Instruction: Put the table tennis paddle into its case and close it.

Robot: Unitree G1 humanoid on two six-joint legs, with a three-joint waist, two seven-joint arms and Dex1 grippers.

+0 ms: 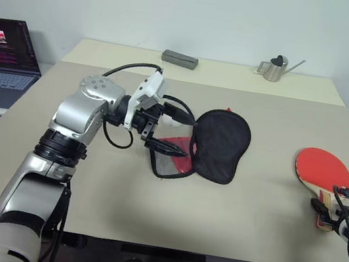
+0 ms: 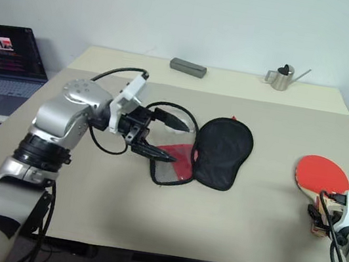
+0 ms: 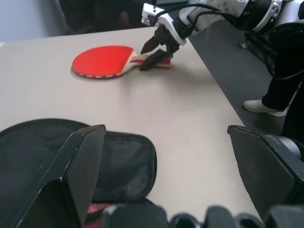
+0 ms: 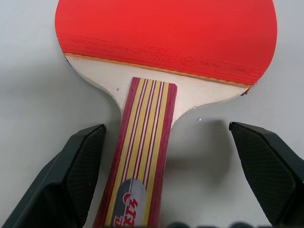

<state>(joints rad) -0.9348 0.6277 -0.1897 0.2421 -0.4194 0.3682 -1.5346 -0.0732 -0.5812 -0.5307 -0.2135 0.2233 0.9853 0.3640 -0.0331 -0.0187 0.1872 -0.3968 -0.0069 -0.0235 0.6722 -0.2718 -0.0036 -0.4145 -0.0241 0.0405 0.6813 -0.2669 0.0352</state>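
Right gripper [image 4: 161, 180] down at the paddle [image 1: 323, 169] handle near the table [image 1: 82, 209] edge, fingers wide either side, looks set to grab. Left gripper [image 1: 170, 148] also spread, hovering at the unzipped case [image 1: 222, 145], probably to steady it.

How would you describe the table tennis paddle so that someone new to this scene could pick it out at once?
Start at the beige table and look to its right edge, well apart from the black case lying open near the middle. There lies the table tennis paddle, flat, with the right gripper straddling its handle. Its round red rubber face and striped wooden handle set it apart from the soft pouch.
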